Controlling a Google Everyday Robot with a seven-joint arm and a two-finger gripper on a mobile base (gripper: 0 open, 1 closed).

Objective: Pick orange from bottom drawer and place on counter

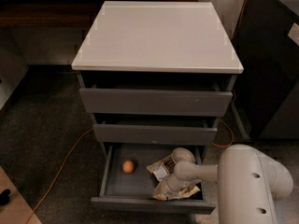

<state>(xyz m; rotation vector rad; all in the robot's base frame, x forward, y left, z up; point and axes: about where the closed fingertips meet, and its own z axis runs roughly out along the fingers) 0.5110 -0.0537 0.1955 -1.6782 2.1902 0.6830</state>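
You're seeing brown snack packets (161,168) lying at lower centre, a pale round bowl (183,154) sitting just behind them, the gripper (167,186) sitting among them. An orange cable (67,163) is trailing across the dark floor (42,120) at left; two upper drawers (154,102) are standing slightly open.
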